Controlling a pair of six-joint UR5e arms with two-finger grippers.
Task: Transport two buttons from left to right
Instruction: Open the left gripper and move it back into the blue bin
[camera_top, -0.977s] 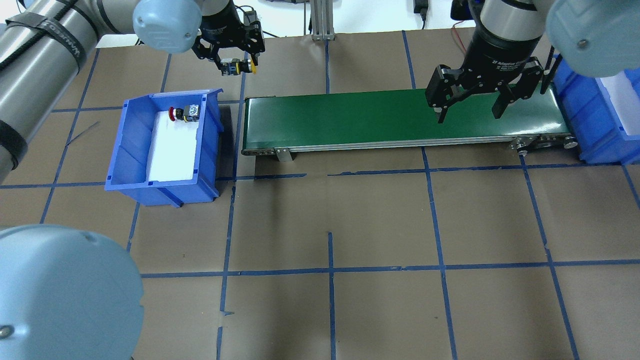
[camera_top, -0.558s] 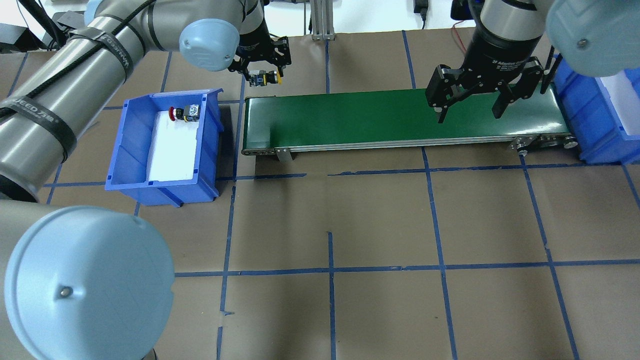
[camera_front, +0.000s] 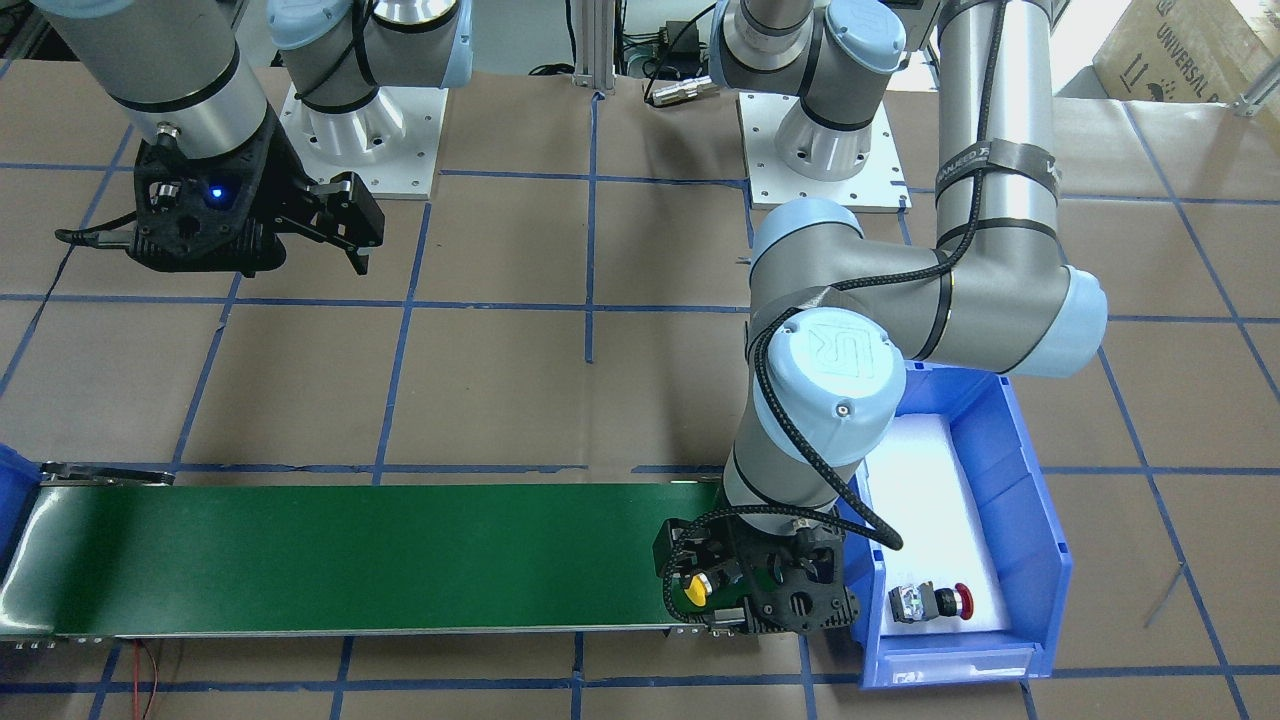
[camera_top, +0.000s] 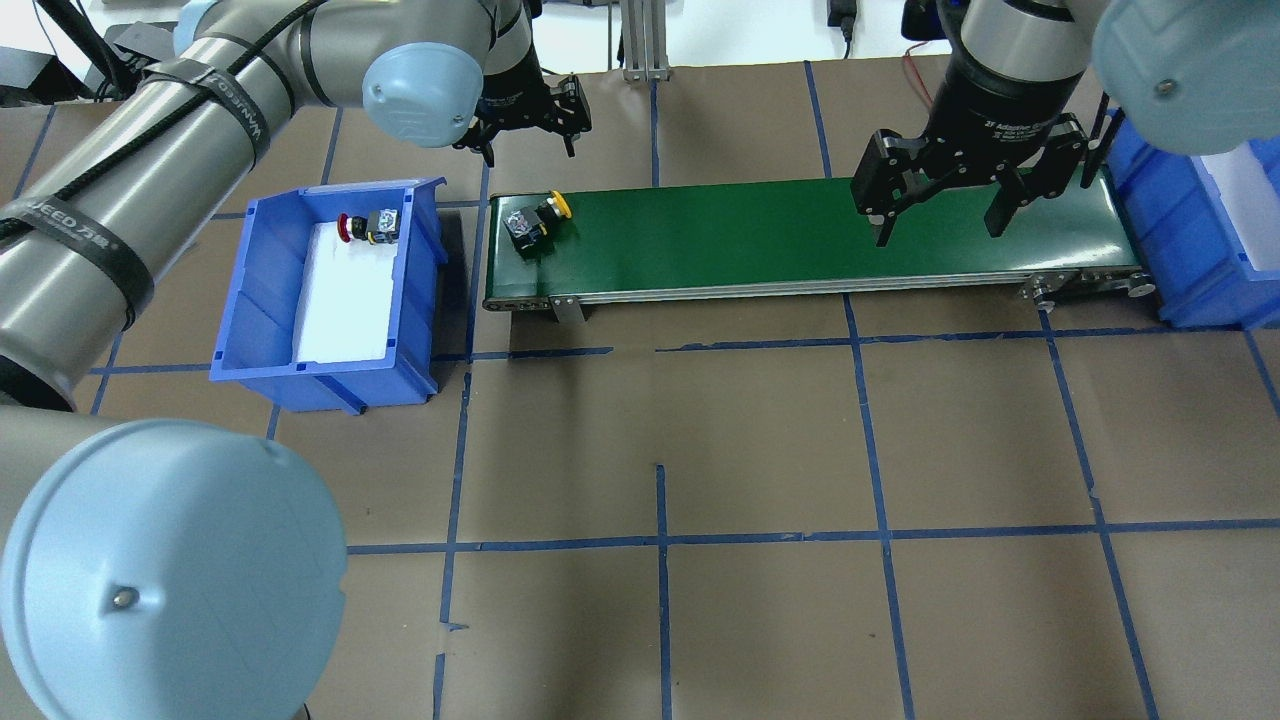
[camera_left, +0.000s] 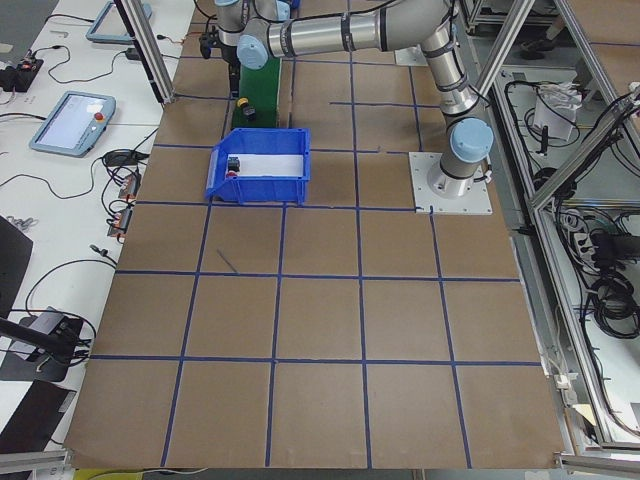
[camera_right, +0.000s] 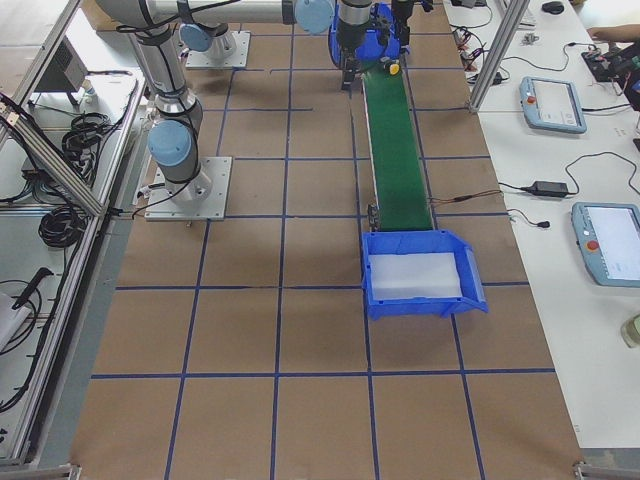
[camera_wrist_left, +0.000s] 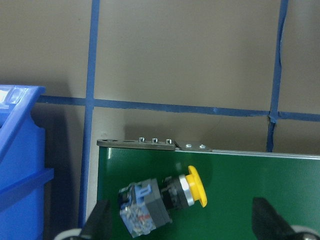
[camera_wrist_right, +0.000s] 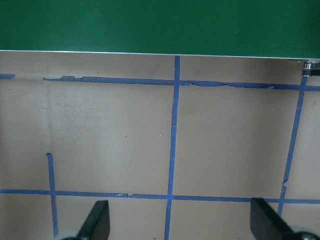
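Observation:
The yellow-capped button (camera_top: 535, 215) lies on its side at the left end of the green conveyor belt (camera_top: 760, 235); it also shows in the left wrist view (camera_wrist_left: 165, 197) and the front view (camera_front: 697, 588). My left gripper (camera_top: 525, 125) is open and empty just above it, a finger on each side (camera_wrist_left: 100, 222). The red-capped button (camera_top: 368, 227) lies on white foam at the far end of the left blue bin (camera_top: 240, 300), also in the front view (camera_front: 930, 602). My right gripper (camera_top: 940, 215) is open and empty over the table in front of the belt.
A second blue bin (camera_top: 1200, 250) with white foam stands at the belt's right end, seen also in the exterior right view (camera_right: 420, 275). The brown table (camera_top: 760, 450) carries blue tape lines. An aluminium post (camera_top: 640, 40) stands behind the belt.
My left gripper carried the yellow-capped button right to the belt's left end, opened and let it go onto the belt. The right arm and red-capped button have not moved.

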